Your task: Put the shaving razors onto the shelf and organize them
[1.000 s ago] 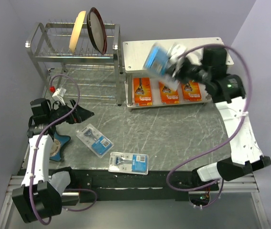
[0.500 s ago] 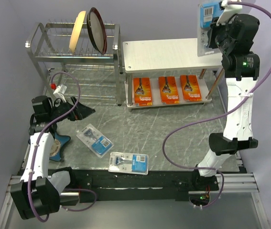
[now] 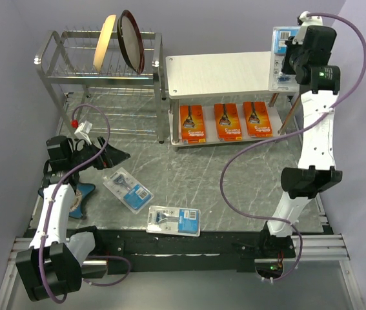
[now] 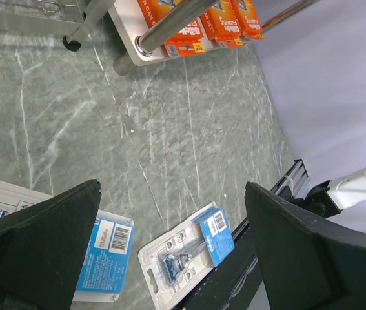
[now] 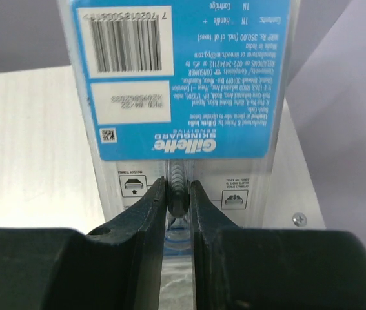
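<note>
My right gripper [image 3: 291, 57] is shut on a clear and light-blue razor pack [image 3: 279, 55], held upright over the right end of the white shelf's top board [image 3: 221, 72]. In the right wrist view the fingers [image 5: 150, 206] pinch the pack [image 5: 183, 84] by its handle bulge. Three orange packs [image 3: 228, 121] lie in a row on the lower tier. Two more blue packs [image 3: 128, 190] [image 3: 173, 220] lie on the table. My left gripper [image 3: 108, 157] stands open and empty above them; its wrist view shows one pack [image 4: 189, 255] between the fingers and another [image 4: 105, 248] beside the left finger.
A chrome wire dish rack [image 3: 99, 77] with two plates [image 3: 130, 40] stands left of the shelf. A blue object [image 3: 81, 196] lies under the left arm. The black front rail [image 3: 189, 240] borders the table close to the nearest pack.
The right arm carried the blue pack from over the middle of the top board out to its right end, turned it upright, then lowered it slightly. The left arm barely shifted.
</note>
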